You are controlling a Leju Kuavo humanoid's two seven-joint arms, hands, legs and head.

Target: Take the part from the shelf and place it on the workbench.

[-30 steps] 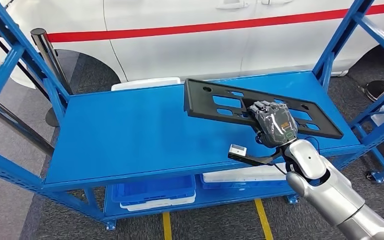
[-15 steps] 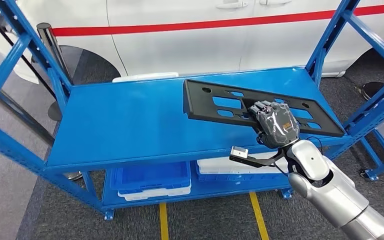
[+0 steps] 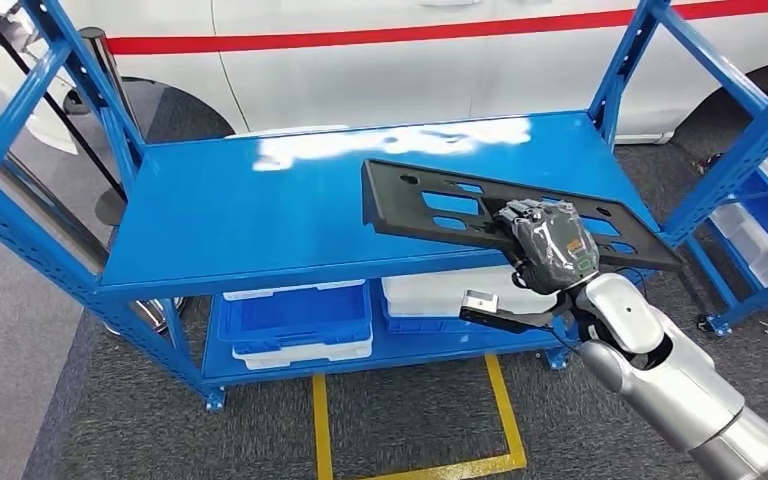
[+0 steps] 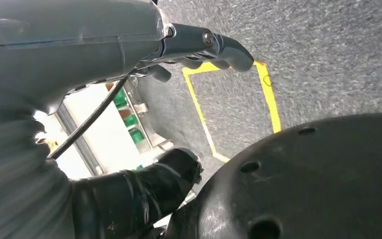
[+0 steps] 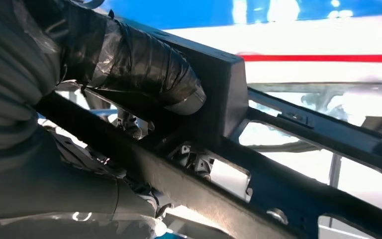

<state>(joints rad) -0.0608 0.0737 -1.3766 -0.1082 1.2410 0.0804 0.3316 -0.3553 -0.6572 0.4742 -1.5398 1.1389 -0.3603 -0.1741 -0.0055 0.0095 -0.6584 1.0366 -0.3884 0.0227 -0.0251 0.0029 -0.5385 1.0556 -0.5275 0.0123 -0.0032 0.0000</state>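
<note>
The part [image 3: 430, 205] is a long flat black plastic panel with rectangular cut-outs. My right hand [image 3: 550, 245] grips it near its middle and holds it above the right front of the blue shelf top [image 3: 260, 220], its right end past the shelf's front edge. In the right wrist view my taped thumb [image 5: 139, 64] presses on the panel's frame [image 5: 298, 149]. The left wrist view has my left hand [image 4: 179, 99] over the floor, its fingers [image 4: 219, 45] apart from the thumb, with nothing in it.
A white car with a red stripe [image 3: 410, 60] stands behind the shelf. Blue bins [image 3: 295, 320] and white bins [image 3: 440, 295] sit on the lower level. Yellow tape [image 3: 410, 420] marks the grey floor in front. Another blue rack [image 3: 760, 200] stands at the right.
The whole picture has shifted: the camera has drawn back from the shelf, showing more floor. My right hand keeps its hold on the panel, which now hangs nearer the shelf's front edge.
</note>
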